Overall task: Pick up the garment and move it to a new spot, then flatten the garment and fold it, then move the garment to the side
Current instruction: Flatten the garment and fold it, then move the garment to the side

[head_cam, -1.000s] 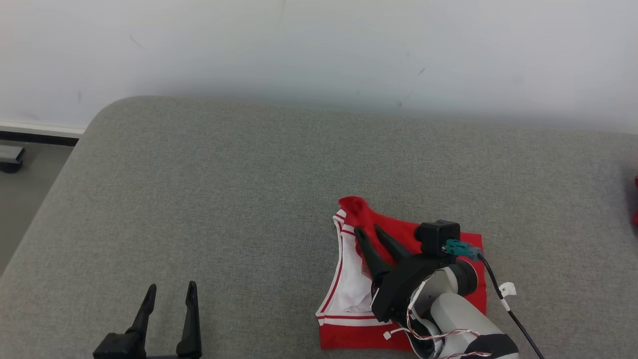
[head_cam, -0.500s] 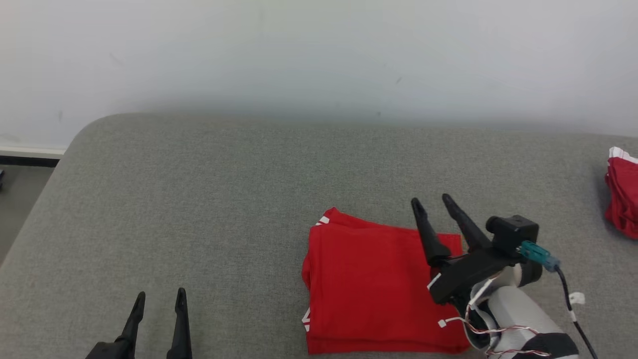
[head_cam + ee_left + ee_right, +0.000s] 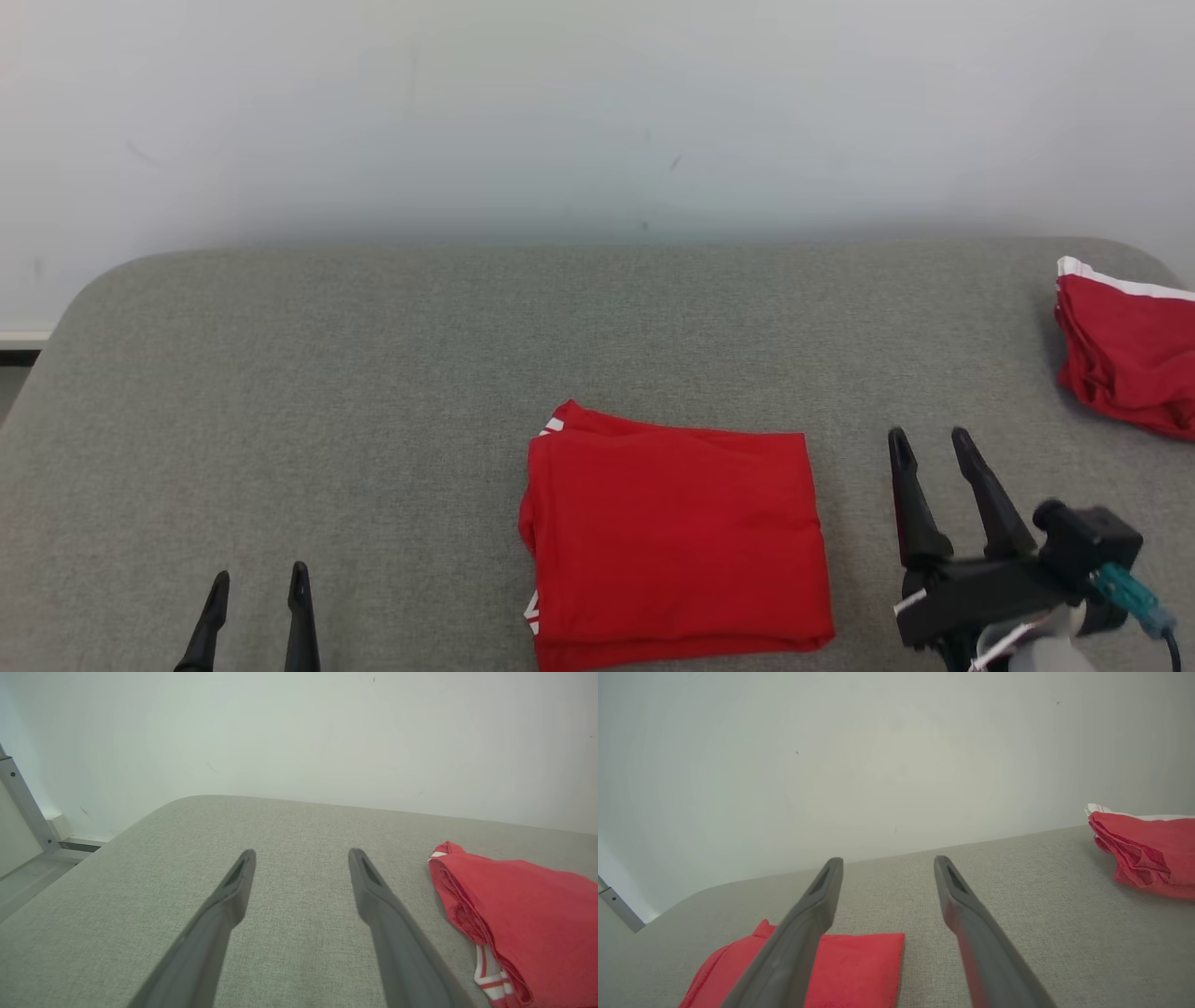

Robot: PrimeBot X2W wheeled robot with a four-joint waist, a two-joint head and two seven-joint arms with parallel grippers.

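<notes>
The garment [image 3: 672,537] is red with white trim and lies folded into a neat rectangle on the grey cushion [image 3: 373,373], near the front centre. It also appears at the right of the left wrist view, garment [image 3: 523,914], and at the lower left of the right wrist view, garment [image 3: 850,970]. My right gripper [image 3: 929,445] stands open just right of it, apart from the cloth, with nothing between its fingers. At the lower left my left gripper [image 3: 259,583] is open and empty, well left of the garment.
A second red cloth with a white band [image 3: 1125,350] lies bunched at the cushion's far right edge, cloth [image 3: 1143,851]. A pale wall [image 3: 597,112] rises behind the cushion. The cushion's rounded left corner drops to the floor [image 3: 28,877].
My right gripper has let go of the garment, opened, and drawn back to the right of it. The garment now lies folded flat. The camera has also shifted right.
</notes>
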